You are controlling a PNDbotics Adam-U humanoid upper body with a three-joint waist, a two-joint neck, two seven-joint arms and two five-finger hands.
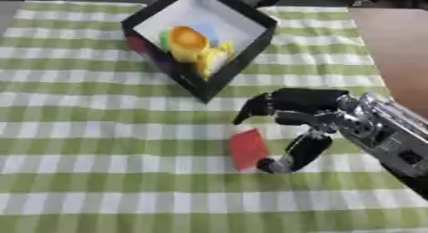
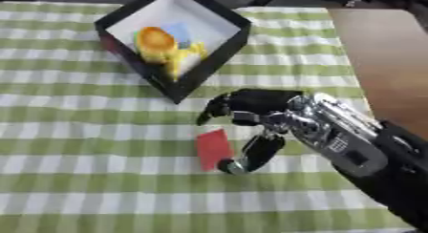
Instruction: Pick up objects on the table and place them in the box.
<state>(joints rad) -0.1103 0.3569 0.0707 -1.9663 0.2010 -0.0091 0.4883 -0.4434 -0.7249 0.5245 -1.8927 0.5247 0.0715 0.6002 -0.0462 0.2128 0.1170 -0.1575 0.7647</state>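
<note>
Left eye view: my right hand [image 1: 314, 124] has fingers [image 1: 255, 107] apart over a red block [image 1: 248, 148] on the bench [image 1: 83, 155]; the box [image 1: 255, 34] already holds toys [image 1: 194, 45], so I judge the block remains

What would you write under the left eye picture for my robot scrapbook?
The robot's right hand reaches around a red block on the green checked cloth, near a black box holding colourful toys.

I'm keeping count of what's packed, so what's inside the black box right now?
Inside the box lie an orange round item, yellow pieces and something pale blue behind them. The near wall and the pile hide whatever lies underneath.
</note>
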